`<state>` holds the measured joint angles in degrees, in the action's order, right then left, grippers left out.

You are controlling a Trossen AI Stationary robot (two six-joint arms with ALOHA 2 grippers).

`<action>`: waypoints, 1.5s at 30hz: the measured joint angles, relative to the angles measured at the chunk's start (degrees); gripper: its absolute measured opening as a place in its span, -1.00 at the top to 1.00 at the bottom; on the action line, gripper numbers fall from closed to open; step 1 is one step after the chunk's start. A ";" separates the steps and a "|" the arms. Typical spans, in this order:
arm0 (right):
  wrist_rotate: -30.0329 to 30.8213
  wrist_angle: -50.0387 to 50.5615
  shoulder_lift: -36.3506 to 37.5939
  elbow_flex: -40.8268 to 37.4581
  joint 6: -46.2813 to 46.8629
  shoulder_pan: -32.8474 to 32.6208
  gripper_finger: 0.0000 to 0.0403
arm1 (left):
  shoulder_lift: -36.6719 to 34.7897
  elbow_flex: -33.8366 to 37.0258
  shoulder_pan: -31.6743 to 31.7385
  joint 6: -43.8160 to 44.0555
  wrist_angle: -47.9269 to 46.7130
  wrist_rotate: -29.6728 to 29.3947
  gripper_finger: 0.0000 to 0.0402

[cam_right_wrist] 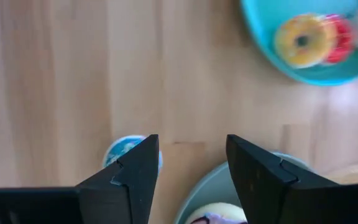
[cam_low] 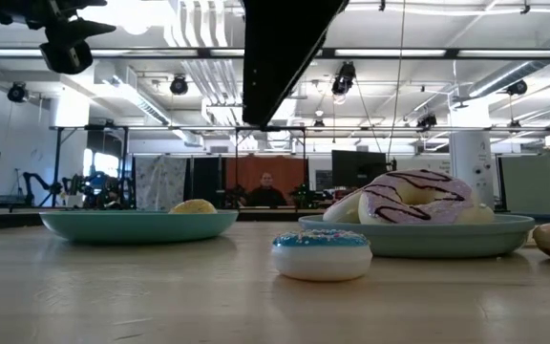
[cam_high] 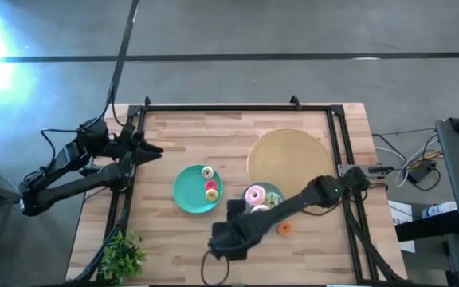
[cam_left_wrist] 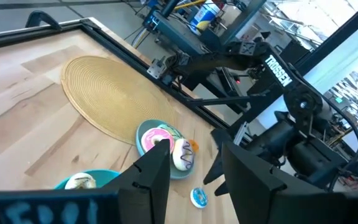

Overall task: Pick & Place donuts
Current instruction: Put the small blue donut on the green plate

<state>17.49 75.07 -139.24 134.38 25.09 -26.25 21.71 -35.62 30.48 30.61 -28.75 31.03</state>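
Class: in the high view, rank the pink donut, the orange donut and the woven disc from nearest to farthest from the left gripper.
From the left gripper, at the table's left edge:
1. Pink donut, on the right-hand plate.
2. Woven disc, right of centre; close to the pink donut's distance.
3. Orange donut, near the front right.

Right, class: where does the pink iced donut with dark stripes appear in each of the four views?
High view: pink donut right of centre, on the small teal plate.
Low view: pink donut right of centre, atop that plate.
Left wrist view: pink donut on the plate beside the woven mat.
Right wrist view: only its edge shows, near the right hand.
Shared landmark: the small teal plate.
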 joint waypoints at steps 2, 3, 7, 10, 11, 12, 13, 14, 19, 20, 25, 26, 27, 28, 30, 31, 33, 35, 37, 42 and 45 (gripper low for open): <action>3.03 -0.01 0.00 -0.28 2.71 -0.97 0.10 | 0.00 0.00 0.00 0.00 0.00 0.02 0.41; 3.19 -0.02 0.00 -0.30 4.22 -1.20 0.10 | 0.00 0.00 0.00 0.03 0.00 0.02 0.41; 2.75 -0.39 0.00 -0.52 8.69 -1.41 0.10 | -0.22 0.00 0.00 0.59 0.00 0.03 0.41; 2.34 -0.73 0.00 -0.71 8.86 -1.49 0.10 | -0.54 0.00 0.00 0.94 -0.01 0.02 0.41; 2.39 -1.20 0.00 -0.90 8.32 -1.52 0.10 | -0.65 0.00 0.00 1.00 -0.02 0.03 0.41; 2.45 -2.09 0.00 -1.21 7.53 -1.54 0.10 | -0.72 0.00 0.00 1.01 0.00 0.02 0.41; 2.47 -3.24 0.00 -1.66 6.60 -1.56 0.10 | -0.78 0.00 0.00 1.01 0.00 0.02 0.41; 2.51 -4.60 0.08 -2.33 5.40 -1.56 0.10 | -0.84 0.00 0.00 1.05 0.00 0.02 0.41; 2.65 -15.33 1.92 -10.01 0.39 -1.34 0.10 | -1.03 0.00 0.00 2.04 -0.02 0.02 0.41; 2.65 -17.88 2.84 -12.30 0.33 -1.28 0.10 | -1.03 0.00 0.00 2.26 -0.02 0.02 0.41; 3.07 -27.66 8.54 -23.58 1.41 -0.91 0.10 | -1.03 0.00 0.00 2.51 -0.02 -0.02 0.41; 3.07 -28.23 9.78 -25.51 1.51 -0.82 0.10 | -1.03 0.00 0.00 2.51 -0.02 -0.06 0.41; 3.07 -28.38 10.89 -27.12 1.50 -0.66 0.10 | -1.03 0.00 0.00 2.51 -0.02 -0.23 0.41; 3.08 -28.51 12.12 -28.66 1.50 -0.51 0.10 | -1.03 0.00 0.00 2.50 -0.02 -0.32 0.41; 2.53 -28.57 14.78 -31.94 1.40 -0.21 0.10 | -1.03 0.00 0.00 2.49 -0.02 -0.71 0.41; 1.70 -28.81 16.01 -33.40 1.18 -0.01 0.10 | -1.03 0.00 0.00 2.49 0.00 -1.13 0.41; -1.14 -29.39 18.26 -36.43 0.72 0.29 0.10 | -1.03 0.07 0.00 2.47 -0.02 -2.07 0.41; -4.15 -30.89 19.71 -38.89 0.60 0.88 0.10 | -1.03 0.17 0.00 2.45 -0.02 -3.08 0.41; -7.33 -32.70 20.45 -40.77 0.34 1.65 0.10 | -1.03 0.22 0.00 2.32 -0.15 -3.87 0.41; -14.70 -35.80 19.62 -43.05 -1.59 3.45 0.10 | -1.03 0.28 0.00 2.29 -0.14 -4.11 0.41; -16.34 -36.84 18.73 -42.93 -3.39 3.44 0.07 | -1.03 0.28 0.00 2.30 -0.18 -4.11 0.41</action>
<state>1.16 38.23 -120.51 91.45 21.70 -22.81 20.69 -35.33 30.48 32.91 -28.94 26.92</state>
